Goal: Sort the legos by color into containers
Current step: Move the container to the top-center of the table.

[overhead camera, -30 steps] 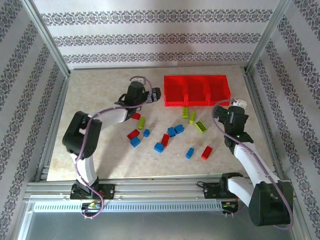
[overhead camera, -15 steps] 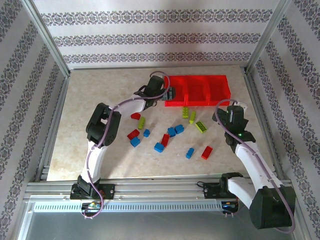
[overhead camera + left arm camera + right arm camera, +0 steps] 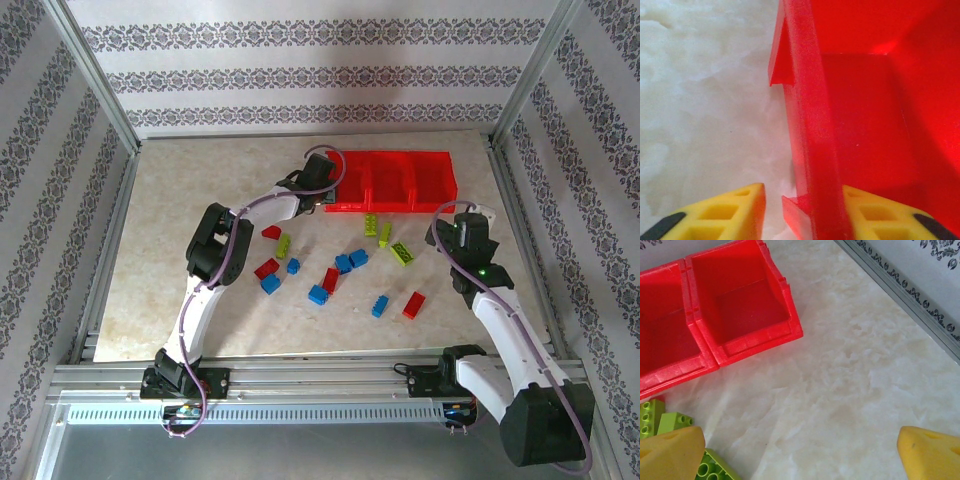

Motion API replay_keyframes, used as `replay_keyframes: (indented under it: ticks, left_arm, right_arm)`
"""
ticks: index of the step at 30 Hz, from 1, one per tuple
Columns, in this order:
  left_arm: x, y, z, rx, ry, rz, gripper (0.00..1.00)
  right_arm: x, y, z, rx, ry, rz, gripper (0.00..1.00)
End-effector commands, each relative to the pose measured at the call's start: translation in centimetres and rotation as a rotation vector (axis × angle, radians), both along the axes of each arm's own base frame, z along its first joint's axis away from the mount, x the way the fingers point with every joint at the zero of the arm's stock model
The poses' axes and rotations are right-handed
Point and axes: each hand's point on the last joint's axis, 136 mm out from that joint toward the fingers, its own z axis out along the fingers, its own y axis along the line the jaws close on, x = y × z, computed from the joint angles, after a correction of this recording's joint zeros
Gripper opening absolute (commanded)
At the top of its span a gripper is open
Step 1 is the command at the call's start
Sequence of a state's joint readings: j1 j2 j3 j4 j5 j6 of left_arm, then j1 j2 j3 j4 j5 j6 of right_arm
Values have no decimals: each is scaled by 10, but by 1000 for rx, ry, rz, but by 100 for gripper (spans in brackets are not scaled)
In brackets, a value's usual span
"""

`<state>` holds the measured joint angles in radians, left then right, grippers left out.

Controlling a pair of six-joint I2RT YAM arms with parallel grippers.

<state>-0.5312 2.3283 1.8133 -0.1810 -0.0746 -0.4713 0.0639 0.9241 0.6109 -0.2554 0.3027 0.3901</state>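
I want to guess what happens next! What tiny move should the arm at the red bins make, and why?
Probably close the left gripper on the side wall of the left bin. Its open fingers straddle that wall, one outside and one inside, likely so it can steady or shift it.

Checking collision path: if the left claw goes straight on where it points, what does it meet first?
The end bin's outer wall: it stands between the fingers of the open left claw, one over the table, one inside the bin. Depth is unclear, so how soon can't be told.
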Motion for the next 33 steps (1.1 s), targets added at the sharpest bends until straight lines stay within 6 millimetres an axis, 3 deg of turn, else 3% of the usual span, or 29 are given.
replay_keyframes:
  ticks: [1,8,15,20,24,33]
  left_arm:
    - [-10,18,-5,79,25,42,33]
    - [-29,58,-1,133,23,113,20]
    - [-66,110,-8,144,52,180,15]
    - [-90,131,-10,150,65,212,15]
    - [-100,140,-7,161,62,227,15]
    - [-107,184,-6,166,72,298,14]
  right_arm:
    - [-1,1,12,-12,-15,-4,98]
    - [-3,2,9,-3,-12,-4,98]
    - [-3,12,13,1,-20,37,98]
    - [-2,21,14,-2,-9,59,98]
    - [0,31,11,3,3,83,98]
    - [8,57,3,-5,43,146,98]
